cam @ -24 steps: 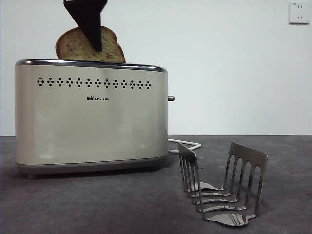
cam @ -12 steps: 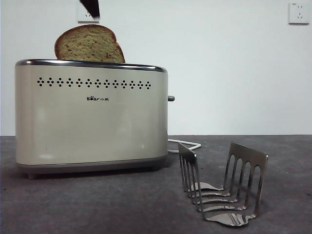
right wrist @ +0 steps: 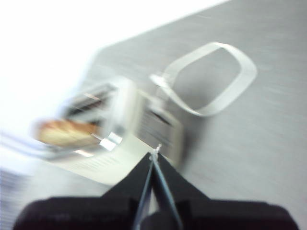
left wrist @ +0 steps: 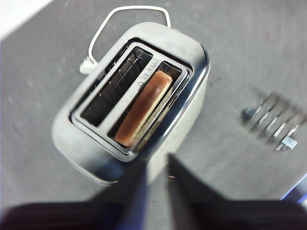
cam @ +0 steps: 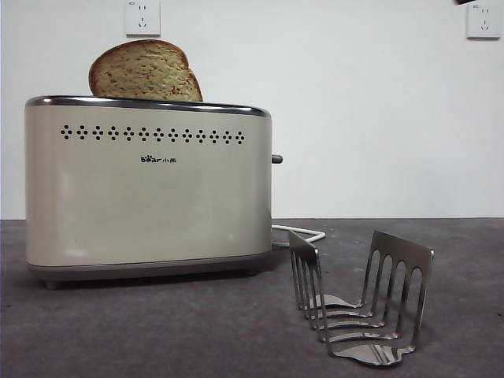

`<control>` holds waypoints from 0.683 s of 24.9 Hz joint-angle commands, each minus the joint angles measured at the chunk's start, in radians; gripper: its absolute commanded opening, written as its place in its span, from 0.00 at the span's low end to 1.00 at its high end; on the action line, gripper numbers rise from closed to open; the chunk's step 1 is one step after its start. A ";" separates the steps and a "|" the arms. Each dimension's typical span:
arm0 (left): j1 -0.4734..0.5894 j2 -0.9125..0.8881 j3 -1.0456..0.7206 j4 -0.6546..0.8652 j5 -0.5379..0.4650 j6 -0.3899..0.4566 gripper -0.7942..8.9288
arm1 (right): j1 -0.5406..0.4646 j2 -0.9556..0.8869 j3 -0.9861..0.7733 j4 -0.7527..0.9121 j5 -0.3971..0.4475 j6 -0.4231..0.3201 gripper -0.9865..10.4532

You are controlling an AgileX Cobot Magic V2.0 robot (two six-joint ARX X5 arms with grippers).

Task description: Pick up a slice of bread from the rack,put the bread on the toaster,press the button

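Now: tan speckled slice of bread (cam: 145,72) upright in toaster (cam: 148,189) slot; left gripper (left wrist: 154,168) hovered above, released; right gripper (right wrist: 154,154) clenched.

Count, all views combined:

- Toaster (cam: 150,189): 1. Slots in its top: 2, one filled and one bare, per the left wrist view.
- Slice of bread (cam: 144,71): 1, in a slot.
- Button (cam: 276,159): 1, at 3 o'clock on the toaster body.
- Rack (cam: 358,295): 1. Upright end plates: 2. Slices in it: 0.
- Power cord (cam: 299,233): 1, white.
- Wall sockets: 2, at 11 o'clock (cam: 142,16) and 1 o'clock (cam: 483,20) in the front view.
- Grippers: 2, left gripper (left wrist: 152,165) and right gripper (right wrist: 154,158).
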 commanded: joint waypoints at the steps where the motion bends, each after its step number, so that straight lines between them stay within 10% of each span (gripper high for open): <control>1: 0.002 -0.018 -0.007 0.004 0.010 -0.115 0.08 | 0.027 0.116 0.003 0.172 -0.113 0.206 0.08; 9: 0.002 -0.067 -0.047 0.003 0.079 -0.141 0.08 | 0.170 0.446 0.014 0.640 -0.260 0.521 0.08; 17: 0.003 -0.187 -0.233 0.003 0.074 -0.161 0.08 | 0.257 0.704 0.203 0.651 -0.281 0.557 0.08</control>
